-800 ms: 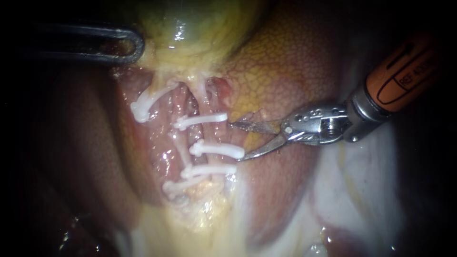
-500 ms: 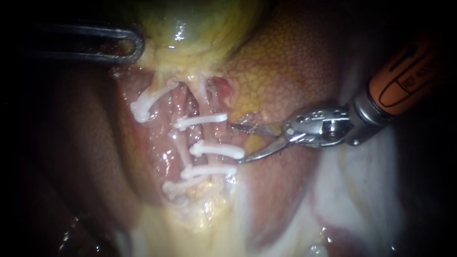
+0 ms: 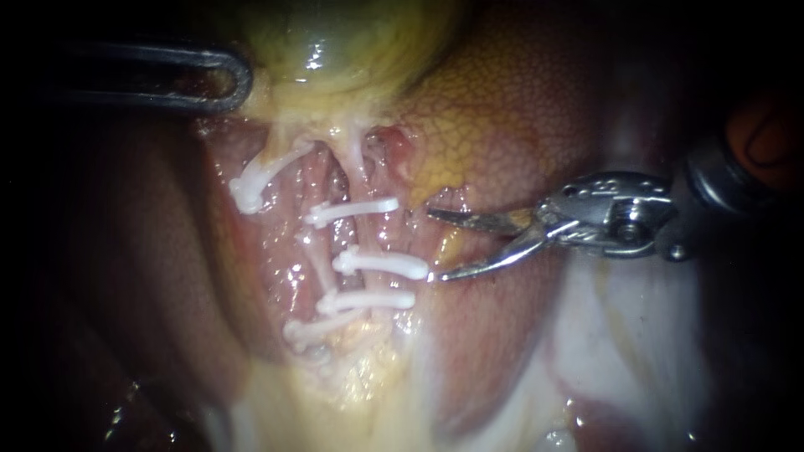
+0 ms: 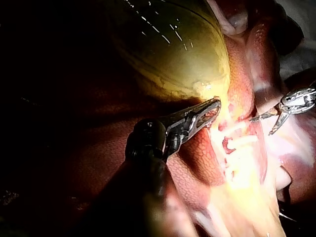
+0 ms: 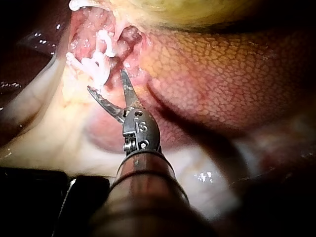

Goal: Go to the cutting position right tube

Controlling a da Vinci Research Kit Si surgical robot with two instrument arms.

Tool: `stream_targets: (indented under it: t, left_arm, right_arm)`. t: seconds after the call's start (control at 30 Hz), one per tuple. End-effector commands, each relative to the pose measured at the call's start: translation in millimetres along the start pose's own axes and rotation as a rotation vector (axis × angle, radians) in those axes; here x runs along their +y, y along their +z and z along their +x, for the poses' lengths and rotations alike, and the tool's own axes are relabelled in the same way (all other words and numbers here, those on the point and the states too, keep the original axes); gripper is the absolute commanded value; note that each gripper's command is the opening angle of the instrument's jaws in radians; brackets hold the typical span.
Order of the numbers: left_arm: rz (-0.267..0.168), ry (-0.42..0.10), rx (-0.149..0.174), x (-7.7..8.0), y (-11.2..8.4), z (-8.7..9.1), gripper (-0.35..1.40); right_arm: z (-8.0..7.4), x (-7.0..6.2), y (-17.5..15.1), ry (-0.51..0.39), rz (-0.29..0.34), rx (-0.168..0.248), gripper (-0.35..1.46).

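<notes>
- The right tube point(image 3: 360, 172) runs down from the gallbladder point(image 3: 335, 42) as a pale, wet strand. It passes under three white clips: an upper clip point(image 3: 352, 211), a middle clip point(image 3: 381, 264) and a lower clip point(image 3: 367, 299).
- My right instrument point(image 3: 434, 244) comes in over the liver point(image 3: 502, 109). Its two blade-like jaws are spread wide with nothing between them.
- In the endoscope view the blade tips lie just beside the outer ends of the clips, not around the tube. The upper tip is level with the upper clip, and the lower tip is at the end of the middle clip (touching or just clear, I cannot tell).
- The right wrist view shows the same: the open right instrument point(image 5: 105, 80) sits short of the clipped stretch.
- My left instrument point(image 4: 197, 116) lies well apart from the clips. Its jaws look pressed onto the tissue at the gallbladder's lower edge and seem to hold it up.
- The tube looks thin, soft and slippery, so it will likely bend away from a blade rather than resist.
- The place to straddle it is probably the bare stretch between the upper and middle clips, with one blade on each side.
- The risks I see are a blade catching a clip, or a tip digging into the liver beneath.
</notes>
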Motion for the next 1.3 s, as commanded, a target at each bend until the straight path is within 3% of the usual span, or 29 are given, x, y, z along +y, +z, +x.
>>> stream_targets:
  t: [0.03, 0.2, 0.33, 0.47, 0.83, 1.0, 1.3]
  left_arm:
    - [-0.002, -0.001, 0.0, 0.0, 0.1, 0.0, -0.35]
    - [-0.002, -0.001, 0.0, 0.0, 0.2, 0.0, -0.35]
    - [-0.002, -0.001, -0.001, -0.1, 0.2, 0.0, -0.35]
    - [-0.002, -0.001, -0.001, -0.1, 0.2, 0.0, -0.35]
    - [-0.003, -0.001, -0.001, -0.1, 0.3, 0.1, -0.35]
    - [-0.004, -0.001, -0.001, -0.1, 0.4, 0.1, -0.35]
    - [-0.004, -0.001, -0.001, -0.1, 0.4, 0.1, -0.35]
  right_arm:
    - [0.5, -0.2, -0.2, 0.014, -0.007, 0.003, 1.03]
    - [1.2, -0.7, -0.4, 0.108, -0.011, -0.006, 0.91]
    - [1.3, -0.3, 0.2, 0.146, -0.033, -0.041, 0.83]
    - [1.3, 0.1, 0.9, 0.189, -0.04, -0.041, 0.79]
    - [0.7, 1.7, 3.9, 0.196, -0.05, -0.053, 0.79]
    - [0.7, 2.3, 5.1, 0.179, -0.023, -0.054, 0.79]
    - [1.3, 3.2, 6.5, 0.122, 0.099, 0.017, 0.79]
